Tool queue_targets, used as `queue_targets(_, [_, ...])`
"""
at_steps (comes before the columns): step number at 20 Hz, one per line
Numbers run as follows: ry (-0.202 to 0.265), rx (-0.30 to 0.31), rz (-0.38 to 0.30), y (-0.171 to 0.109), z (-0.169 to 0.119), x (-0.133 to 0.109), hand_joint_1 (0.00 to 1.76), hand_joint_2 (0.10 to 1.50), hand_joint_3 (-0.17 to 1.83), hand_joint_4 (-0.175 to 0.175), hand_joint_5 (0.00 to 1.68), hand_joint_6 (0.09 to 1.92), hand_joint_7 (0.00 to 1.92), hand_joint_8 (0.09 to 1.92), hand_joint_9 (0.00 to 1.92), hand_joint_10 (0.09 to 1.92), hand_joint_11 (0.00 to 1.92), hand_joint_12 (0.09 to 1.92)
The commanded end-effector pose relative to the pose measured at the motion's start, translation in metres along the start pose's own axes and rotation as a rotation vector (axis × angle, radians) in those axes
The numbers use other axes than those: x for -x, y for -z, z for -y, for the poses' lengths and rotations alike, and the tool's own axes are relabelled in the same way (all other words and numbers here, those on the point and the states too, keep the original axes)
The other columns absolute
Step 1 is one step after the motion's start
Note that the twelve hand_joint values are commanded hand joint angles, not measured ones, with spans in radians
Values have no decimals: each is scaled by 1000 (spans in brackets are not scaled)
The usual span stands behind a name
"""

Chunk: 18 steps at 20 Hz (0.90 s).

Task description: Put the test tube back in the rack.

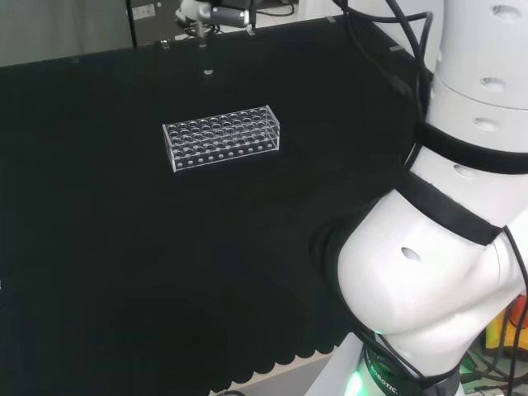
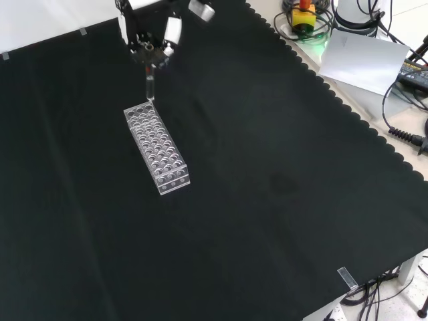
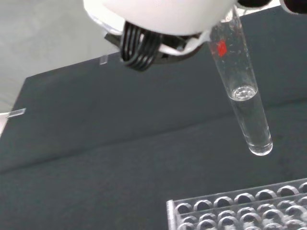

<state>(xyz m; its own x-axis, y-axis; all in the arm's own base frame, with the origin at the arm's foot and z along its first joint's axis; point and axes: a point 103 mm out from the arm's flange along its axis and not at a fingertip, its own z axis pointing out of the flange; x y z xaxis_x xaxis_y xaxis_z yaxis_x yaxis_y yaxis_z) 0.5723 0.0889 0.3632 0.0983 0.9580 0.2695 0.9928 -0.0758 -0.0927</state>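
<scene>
Black cloth [image 2: 267, 167]; test tube [image 3: 242, 91] in robot hand [image 2: 150, 40].

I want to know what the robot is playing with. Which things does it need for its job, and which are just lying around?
Needed for the job:
- test tube, held by the hand
- clear rack with its many holes

Just lying around:
- red and yellow button box
- sheet of paper
- cables by the bench edge
</scene>
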Motion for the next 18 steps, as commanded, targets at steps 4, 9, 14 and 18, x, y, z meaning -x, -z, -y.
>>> queue_targets(4, [0,-42,-49,-25,-1,-9,1232,637,618,-175,1410,388,1831,386,1740,295,1338,890])
queue_targets(9, [-27,-66,-71,-42,-2,-1,1232,637,618,-175,1410,388,1831,386,1740,295,1338,890])
queue_targets(14, [-39,-75,-85,-52,-4,6,1232,636,619,-175,1411,387,1831,386,1740,295,1337,891])
queue_targets(18, [-45,-89,-83,-57,-7,8,1232,636,619,-175,1411,387,1831,386,1740,296,1337,891])
